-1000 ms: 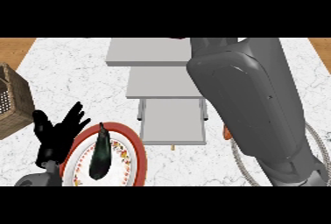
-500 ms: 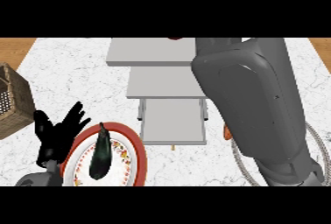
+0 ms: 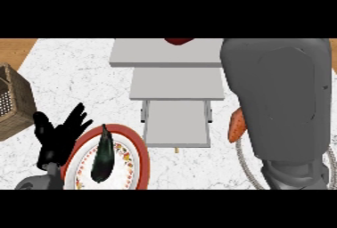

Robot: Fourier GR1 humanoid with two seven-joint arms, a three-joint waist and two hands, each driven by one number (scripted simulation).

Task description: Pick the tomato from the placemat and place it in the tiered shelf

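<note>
A sliver of the red tomato (image 3: 178, 41) shows at the picture's top edge, over the back of the top tier of the grey tiered shelf (image 3: 176, 93). My right forearm (image 3: 280, 102) rises from the lower right up to the top edge and covers most of the placemat (image 3: 245, 156); its hand is out of sight. Whether the tomato is held or resting on the tier cannot be seen. My left hand (image 3: 58, 133) rests open at the lower left, fingers up, beside a plate.
A red-rimmed plate (image 3: 135, 156) with a dark eggplant (image 3: 102, 153) lies at the lower left. A wicker basket (image 3: 13, 107) stands at the left edge. An orange vegetable (image 3: 236, 127) lies on the placemat beside the right forearm.
The right forearm has shifted a little to the right. The red tomato has come a little further into sight at the top edge over the shelf's top tier. The left hand has not moved.
</note>
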